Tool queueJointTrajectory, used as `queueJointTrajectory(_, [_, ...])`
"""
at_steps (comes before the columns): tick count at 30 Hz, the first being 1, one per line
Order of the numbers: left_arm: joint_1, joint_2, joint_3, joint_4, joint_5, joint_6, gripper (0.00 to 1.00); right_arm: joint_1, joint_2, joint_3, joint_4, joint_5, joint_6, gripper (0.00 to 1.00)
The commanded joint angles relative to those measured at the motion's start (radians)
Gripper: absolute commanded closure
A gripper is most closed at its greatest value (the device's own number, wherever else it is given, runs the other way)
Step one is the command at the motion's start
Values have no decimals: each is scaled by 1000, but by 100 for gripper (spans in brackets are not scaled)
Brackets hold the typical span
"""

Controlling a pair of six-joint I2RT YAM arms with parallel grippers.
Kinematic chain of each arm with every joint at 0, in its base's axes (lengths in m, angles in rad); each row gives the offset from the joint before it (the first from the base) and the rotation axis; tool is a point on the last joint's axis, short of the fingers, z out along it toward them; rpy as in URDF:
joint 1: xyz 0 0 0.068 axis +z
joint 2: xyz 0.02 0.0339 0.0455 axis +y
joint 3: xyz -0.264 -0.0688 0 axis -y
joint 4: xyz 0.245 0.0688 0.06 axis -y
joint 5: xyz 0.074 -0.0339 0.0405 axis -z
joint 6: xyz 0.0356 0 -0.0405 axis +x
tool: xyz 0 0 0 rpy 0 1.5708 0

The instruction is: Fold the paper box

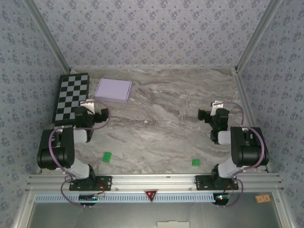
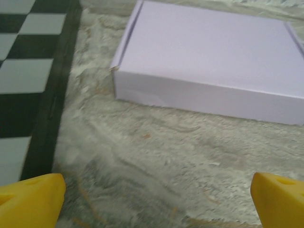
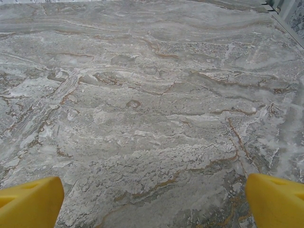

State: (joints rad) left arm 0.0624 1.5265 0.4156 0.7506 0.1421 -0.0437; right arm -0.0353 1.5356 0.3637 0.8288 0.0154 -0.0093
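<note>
Up close, yellow fingertips of the left gripper, spread wide, holding nothing. Just ahead, a bare strip of marble table, then the paper box: folded flat, shut, lavender, long near edge facing the fingers, not touching them. Left of the box, a checkerboard, its black edge close by, with a thin strip of table between. Over on the right, the right gripper, spread wide too, empty, above open table with lots of room. Far right, a metal edge by the wall. Near the arm bases, two small green marks.
</note>
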Motion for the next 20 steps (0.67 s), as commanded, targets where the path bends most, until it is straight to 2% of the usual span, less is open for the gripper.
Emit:
queueJointTrajectory(1, [-7,7,-4,67,-21,33,0,5,-2,19,23,21,-17,0])
queueJointTrajectory(8, [-27,11,4,54,-110,23,0,6,-1,20,23,21,-17,0])
queueJointTrajectory(20, [-32,10,1,59,-121,23,0,4,-4,13,25,15,-18,0])
